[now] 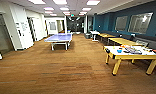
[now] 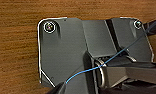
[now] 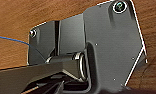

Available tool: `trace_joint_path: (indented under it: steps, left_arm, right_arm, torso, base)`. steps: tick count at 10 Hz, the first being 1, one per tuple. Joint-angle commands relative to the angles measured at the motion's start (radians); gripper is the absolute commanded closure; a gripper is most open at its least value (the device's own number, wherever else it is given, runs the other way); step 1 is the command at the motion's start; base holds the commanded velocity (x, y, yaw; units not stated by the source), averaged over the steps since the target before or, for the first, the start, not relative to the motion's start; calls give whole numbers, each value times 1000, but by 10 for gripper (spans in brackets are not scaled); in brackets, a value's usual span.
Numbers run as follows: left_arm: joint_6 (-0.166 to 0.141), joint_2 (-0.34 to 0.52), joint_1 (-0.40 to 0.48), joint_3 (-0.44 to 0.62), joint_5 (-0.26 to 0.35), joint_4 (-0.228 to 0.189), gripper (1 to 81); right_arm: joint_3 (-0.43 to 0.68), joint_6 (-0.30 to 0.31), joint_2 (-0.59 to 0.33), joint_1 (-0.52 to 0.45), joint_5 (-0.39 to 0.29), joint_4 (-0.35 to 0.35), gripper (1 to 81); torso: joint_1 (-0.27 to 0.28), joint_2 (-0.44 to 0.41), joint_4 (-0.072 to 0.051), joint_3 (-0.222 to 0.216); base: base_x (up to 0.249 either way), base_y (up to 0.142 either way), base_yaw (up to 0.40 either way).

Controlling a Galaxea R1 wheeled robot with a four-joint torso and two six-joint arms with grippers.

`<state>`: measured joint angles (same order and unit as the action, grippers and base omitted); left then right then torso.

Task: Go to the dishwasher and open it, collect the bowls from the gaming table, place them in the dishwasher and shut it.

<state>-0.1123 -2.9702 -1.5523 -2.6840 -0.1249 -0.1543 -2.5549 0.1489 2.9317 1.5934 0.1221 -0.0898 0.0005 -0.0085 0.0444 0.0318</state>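
The floor [image 1: 69, 72] is brown wood-grain, faintly streaked and matt. The gaming table [image 1: 114, 51] has a smooth white worktop on painted yellow legs. The ping-pong table [image 1: 59, 38] top looks smooth, matt blue.

place: office recreation lounge | floor: brown striped carpet [image 1: 69, 72] | ceiling: rows of panel lights [image 1: 60, 2] | play gear: blue table-tennis table [image 1: 59, 38] mid-room | right side: white-topped gaming table [image 1: 130, 53] on yellow legs, strewn with colourful items, plain yellow tables [image 1: 122, 40] behind along a teal wall [image 1: 104, 21] | left: white walls with doors [image 1: 0, 32]
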Motion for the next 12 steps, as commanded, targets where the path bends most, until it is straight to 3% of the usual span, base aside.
trace_joint_path:
  steps: [1, 12]
  left_arm:
    - [0, 5, 41, 1, 47, -2, 10]
    - [0, 2, 41, 1, 47, -2, 10]
  right_arm:
    - [4, -5, -4, -37, -48, -5, 10]
    - [-51, -5, 25, -42, -48, -7, 10]
  torso:
    - [0, 0, 0, 0]
    - [0, 0, 0, 0]
  base:
    - [279, 0, 0]
    - [279, 0, 0]
